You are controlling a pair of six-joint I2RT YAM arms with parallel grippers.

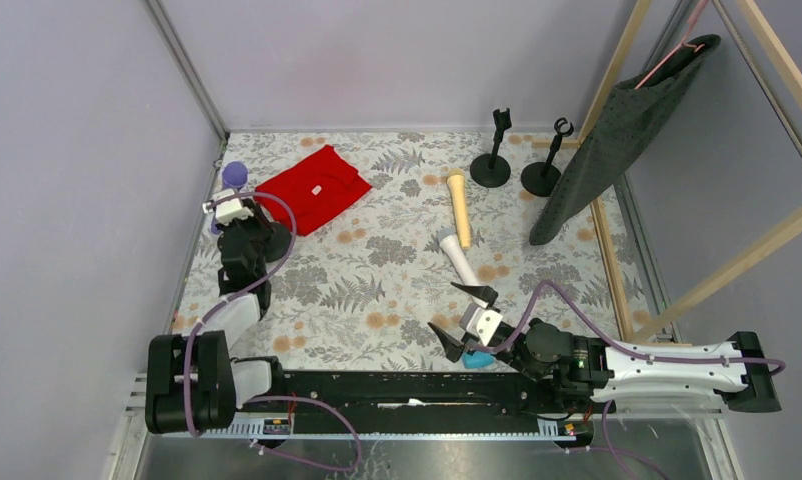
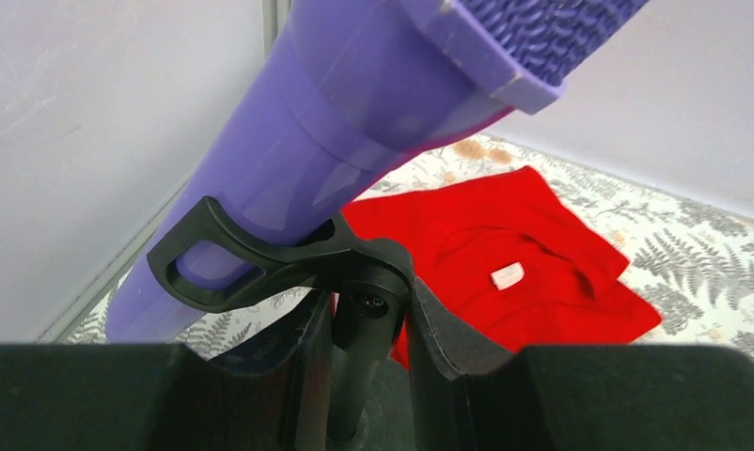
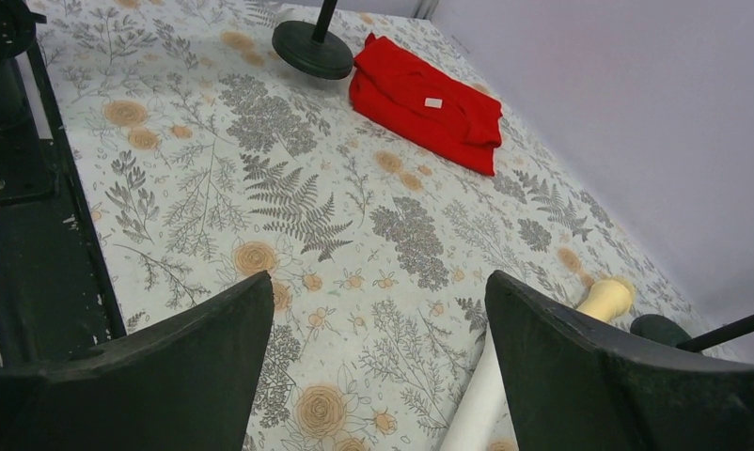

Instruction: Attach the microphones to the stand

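Upper left of the top view: the purple microphone (image 1: 235,176) sits tilted in the clip of a microphone stand (image 2: 354,268), its neck clamped by the left hand (image 2: 368,315); at lower centre the right hand (image 1: 457,316), fingers apart, hovers near the white microphone (image 1: 459,260) lying on the counter (image 1: 377,270).

Soft, even light is given from above; only faint shadows are cast beside the stands (image 1: 491,172). A dull sheen is seen on the purple mic (image 2: 354,113), blurred at upper centre. Fingers (image 3: 166,385) at the lower edge are rendered dark and unfocused.
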